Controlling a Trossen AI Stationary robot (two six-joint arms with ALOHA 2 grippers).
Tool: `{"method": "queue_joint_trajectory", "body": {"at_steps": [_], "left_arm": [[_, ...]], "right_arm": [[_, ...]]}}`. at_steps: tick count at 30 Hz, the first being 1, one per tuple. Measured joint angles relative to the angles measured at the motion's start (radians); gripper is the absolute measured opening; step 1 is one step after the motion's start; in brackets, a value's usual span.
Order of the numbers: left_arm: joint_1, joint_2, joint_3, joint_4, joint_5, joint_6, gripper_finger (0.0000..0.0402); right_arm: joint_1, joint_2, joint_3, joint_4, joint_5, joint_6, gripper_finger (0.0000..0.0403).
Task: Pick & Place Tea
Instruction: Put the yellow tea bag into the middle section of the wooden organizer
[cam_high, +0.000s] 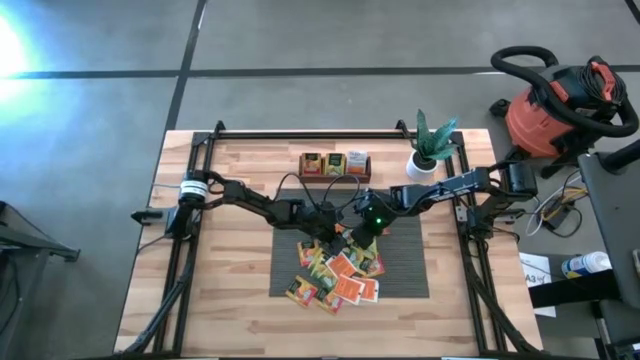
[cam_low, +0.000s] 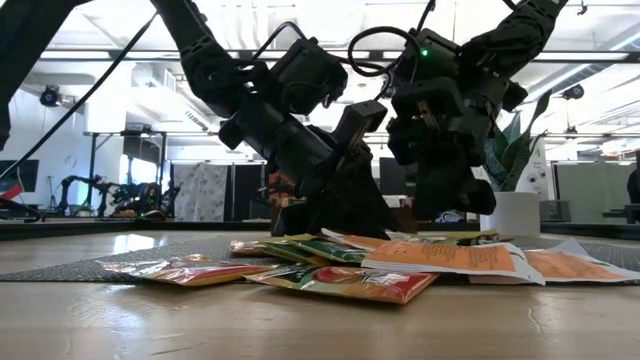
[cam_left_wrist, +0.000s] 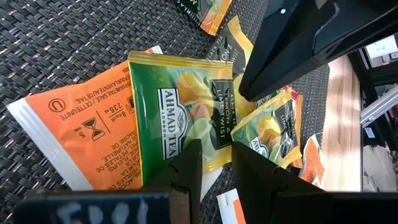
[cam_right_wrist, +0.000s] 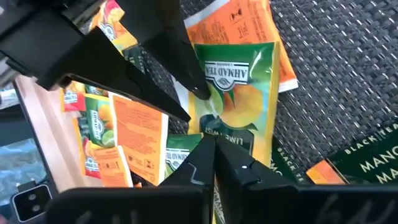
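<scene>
A pile of tea sachets (cam_high: 335, 275), orange, green and yellow, lies on the grey ribbed mat (cam_high: 400, 270); the low view shows the pile (cam_low: 330, 270) flat on the mat. Both grippers stand close together over its far edge. One green sachet (cam_left_wrist: 180, 106) lies on top of an orange one (cam_left_wrist: 81, 130). My left gripper (cam_left_wrist: 216, 165) is part open and my right gripper (cam_right_wrist: 212, 146) is shut, both at this green sachet (cam_right_wrist: 239, 93). From above, the left gripper (cam_high: 328, 235) sits just left of the right one (cam_high: 357, 232). My left gripper is at one long side edge (cam_left_wrist: 214, 152) of the green sachet with its two fingers part open, about midway along it. The fingers slant down and lie across the sachet. I cannot tell whether the sachet is clear of the orange one beneath. My right gripper is over the sachet's short end (cam_right_wrist: 217, 127), the one away from the brand mark, with nothing between its two closed fingers. The fingers slant down from the table's right and point along the sachet. My left fingers (cam_right_wrist: 196, 87) are part open at the neighbouring side edge.
A long dark wooden tray (cam_high: 335, 163) with upright sachets stands beyond the mat at the far side. A potted plant (cam_high: 430, 150) in a white pot stands at the far right. Bare wooden tabletop (cam_high: 230, 290) lies left and right of the mat.
</scene>
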Motion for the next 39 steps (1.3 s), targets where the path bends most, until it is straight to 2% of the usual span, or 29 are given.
{"method": "queue_joint_trajectory", "body": {"at_steps": [9, 20, 24, 29, 33, 39], "left_arm": [[0.000, 0.000, 0.000, -0.005, 0.000, 0.013, 0.0084], [0.001, 0.000, 0.000, -0.019, -0.002, 0.023, 0.0084], [0.000, 0.000, 0.000, -0.019, -0.004, 0.024, 0.0084], [0.000, 0.000, -0.001, -0.019, -0.017, 0.025, 0.0084], [0.001, 0.000, -0.001, -0.019, -0.020, 0.026, 0.0084], [0.001, 0.000, -0.002, -0.022, -0.021, 0.027, 0.0084]], "right_arm": [[0.000, -0.001, 0.001, -0.110, 0.034, -0.005, 0.0022], [0.000, -0.001, 0.001, -0.110, 0.045, -0.005, 0.0133], [0.000, -0.001, 0.000, -0.106, 0.023, 0.012, 0.0159], [0.000, 0.000, 0.000, -0.087, -0.008, 0.014, 0.0160], [-0.001, 0.032, 0.000, -0.079, -0.016, 0.013, 0.0144], [-0.002, 0.085, 0.003, -0.013, -0.089, 0.022, 0.0125]]}}
